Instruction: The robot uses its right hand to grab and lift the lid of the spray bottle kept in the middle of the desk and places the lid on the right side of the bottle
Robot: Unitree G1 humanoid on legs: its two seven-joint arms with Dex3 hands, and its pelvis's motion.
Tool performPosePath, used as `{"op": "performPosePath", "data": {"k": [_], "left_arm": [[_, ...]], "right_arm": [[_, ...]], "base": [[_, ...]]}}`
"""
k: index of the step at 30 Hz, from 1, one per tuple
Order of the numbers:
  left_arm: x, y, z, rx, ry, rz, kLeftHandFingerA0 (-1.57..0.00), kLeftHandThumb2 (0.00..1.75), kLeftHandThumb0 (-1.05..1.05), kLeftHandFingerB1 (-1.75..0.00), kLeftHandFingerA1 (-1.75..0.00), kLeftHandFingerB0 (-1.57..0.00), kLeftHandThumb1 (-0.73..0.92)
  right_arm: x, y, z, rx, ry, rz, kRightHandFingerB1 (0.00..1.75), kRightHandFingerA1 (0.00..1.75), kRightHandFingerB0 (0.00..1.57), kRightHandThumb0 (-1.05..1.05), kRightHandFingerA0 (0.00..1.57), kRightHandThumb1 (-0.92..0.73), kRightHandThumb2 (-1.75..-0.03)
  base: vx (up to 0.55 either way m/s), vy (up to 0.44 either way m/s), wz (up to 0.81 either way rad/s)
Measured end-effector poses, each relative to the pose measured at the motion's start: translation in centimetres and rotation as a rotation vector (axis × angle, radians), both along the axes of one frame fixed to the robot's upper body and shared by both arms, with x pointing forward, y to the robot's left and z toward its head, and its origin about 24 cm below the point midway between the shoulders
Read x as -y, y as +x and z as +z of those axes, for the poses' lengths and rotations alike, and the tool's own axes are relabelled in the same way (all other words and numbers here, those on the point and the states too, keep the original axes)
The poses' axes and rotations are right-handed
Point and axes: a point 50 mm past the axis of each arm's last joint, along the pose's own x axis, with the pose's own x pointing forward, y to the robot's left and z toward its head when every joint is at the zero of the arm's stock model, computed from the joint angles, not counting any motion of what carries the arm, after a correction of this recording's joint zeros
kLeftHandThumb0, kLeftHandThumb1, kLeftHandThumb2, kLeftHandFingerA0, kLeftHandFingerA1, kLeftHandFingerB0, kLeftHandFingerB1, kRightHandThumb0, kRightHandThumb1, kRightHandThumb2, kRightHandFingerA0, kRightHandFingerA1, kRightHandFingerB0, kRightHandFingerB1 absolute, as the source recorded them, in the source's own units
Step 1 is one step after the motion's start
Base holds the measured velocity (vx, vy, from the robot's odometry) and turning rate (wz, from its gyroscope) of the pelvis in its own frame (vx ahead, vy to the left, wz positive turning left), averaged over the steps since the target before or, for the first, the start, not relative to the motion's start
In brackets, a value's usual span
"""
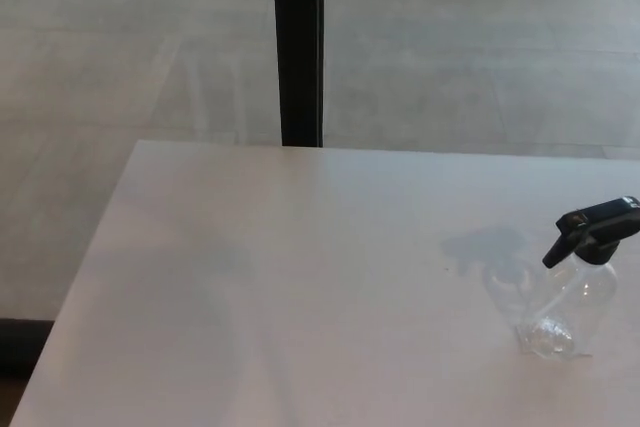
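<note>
Bottle (570,307) upright, lid (595,227) edge-cropped.

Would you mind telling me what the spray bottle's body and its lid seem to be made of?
The bottle body looks like clear, glossy plastic: the desk shows through it and highlights glint on it. The lid, the trigger sprayer head, appears to be black, fairly matte plastic.

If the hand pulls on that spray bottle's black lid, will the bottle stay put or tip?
The spray bottle looks clear and seemingly empty, so probably light and apt to lift or tip with its black lid. The top-heavy trigger head adds to that. Its smooth plastic may slide on the desk.
</note>
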Motion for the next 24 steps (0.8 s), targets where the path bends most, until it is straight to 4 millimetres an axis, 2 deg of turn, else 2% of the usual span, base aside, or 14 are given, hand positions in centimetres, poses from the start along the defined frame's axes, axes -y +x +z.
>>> {"op": "performPosePath", "data": {"k": [4,5,6,7,9,10,11,12,13,14,15,16,22,24], "left_arm": [[0.0,-0.1,0.0,0.016,-0.015,0.009,-0.65,0.61,-0.57,-0.44,-0.56,-0.51,0.69],[0.0,0.0,0.0,0.019,-0.016,0.009,-0.65,0.61,-0.56,-0.44,-0.56,-0.51,0.69],[0.0,0.0,0.0,0.022,-0.017,0.01,-0.64,0.61,-0.56,-0.45,-0.56,-0.5,0.69],[0.0,0.1,0.0,0.026,-0.018,0.012,-0.67,0.6,-0.56,-0.45,-0.59,-0.51,0.68],[0.0,0.1,0.0,0.036,-0.02,0.02,-0.67,0.6,-0.57,-0.45,-0.59,-0.53,0.68],[0.0,0.1,0.0,0.04,-0.02,0.023,-0.68,0.6,-0.57,-0.45,-0.61,-0.54,0.68],[0.0,0.2,0.1,0.044,-0.019,0.026,-0.68,0.6,-0.57,-0.46,-0.61,-0.55,0.68],[0.0,0.2,0.1,0.047,-0.019,0.028,-0.65,0.61,-0.56,-0.44,-0.56,-0.52,0.69],[0.0,0.2,0.1,0.049,-0.019,0.03,-0.65,0.6,-0.58,-0.45,-0.59,-0.54,0.69],[0.0,0.3,0.1,0.05,-0.02,0.029,-0.64,0.6,-0.58,-0.45,-0.58,-0.53,0.68],[0.0,0.3,0.1,0.051,-0.02,0.029,-0.64,0.6,-0.58,-0.45,-0.58,-0.53,0.68],[0.0,0.3,0.1,0.052,-0.021,0.028,-0.62,0.61,-0.58,-0.44,-0.58,-0.51,0.69],[0.0,0.3,0.0,0.052,-0.023,0.028,-0.64,0.6,-0.58,-0.44,-0.57,-0.52,0.69],[0.1,0.3,0.0,0.052,-0.024,0.028,-0.67,0.6,-0.59,-0.45,-0.57,-0.56,0.67]], "right_arm": [[2.2,1.2,2.6,0.087,-0.061,-0.042,0.32,1.07,0.01,-0.68,0.65,-0.56,-0.92],[2.8,1.9,3.7,0.139,-0.078,-0.063,0.31,0.98,0.05,-0.7,0.65,-0.58,-0.87],[3.4,2.3,4.5,0.175,-0.094,-0.077,0.27,0.81,0.06,-0.65,0.53,-0.57,-0.9],[4.1,3.0,5.8,0.226,-0.115,-0.095,0.22,0.57,0.1,-0.63,0.39,-0.69,-0.62],[5.2,4.4,8.1,0.329,-0.137,-0.131,0.26,0.5,0.07,-0.62,0.39,-0.71,-0.61],[5.7,5.1,9.3,0.376,-0.147,-0.141,0.28,0.71,0.04,-0.63,0.42,-0.59,-0.9],[6.1,5.9,10.8,0.439,-0.164,-0.142,0.2,0.66,0.09,-0.59,0.46,-0.72,-0.63],[6.4,6.8,12.4,0.5,-0.182,-0.137,0.21,0.88,0.09,-0.58,0.46,-0.72,-0.64],[6.7,7.7,14.1,0.56,-0.203,-0.125,0.22,0.42,0.12,-0.64,0.2,-0.72,-0.63],[6.8,8.7,16.1,0.619,-0.234,-0.099,0.49,0.5,0.0,-0.36,0.01,-0.47,-1.02],[6.8,9.4,17.3,0.656,-0.252,-0.079,0.49,0.5,0.0,-0.36,0.01,-0.47,-1.02],[6.5,10.3,19.0,0.71,-0.279,-0.047,0.37,0.47,0.06,-0.71,0.15,-0.56,-0.87],[4.2,13.8,24.4,0.873,-0.363,0.113,0.41,0.51,0.1,-0.75,0.31,-0.55,-0.89],[2.9,15.0,26.2,0.916,-0.396,0.19,0.39,0.49,0.07,-0.77,0.22,-0.53,-0.87]], "base": [[0.0,0.0,0.0],[0.0,0.0,0.0],[0.0,0.0,0.0],[0.0,0.0,0.0],[0.0,0.0,0.0],[0.0,0.0,0.0],[0.0,0.0,0.0],[0.0,0.0,0.0],[0.0,0.0,0.0],[0.0,0.0,0.0],[0.0,0.0,0.0],[0.0,0.0,0.0],[0.0,0.0,0.0],[0.0,0.0,0.0]]}}
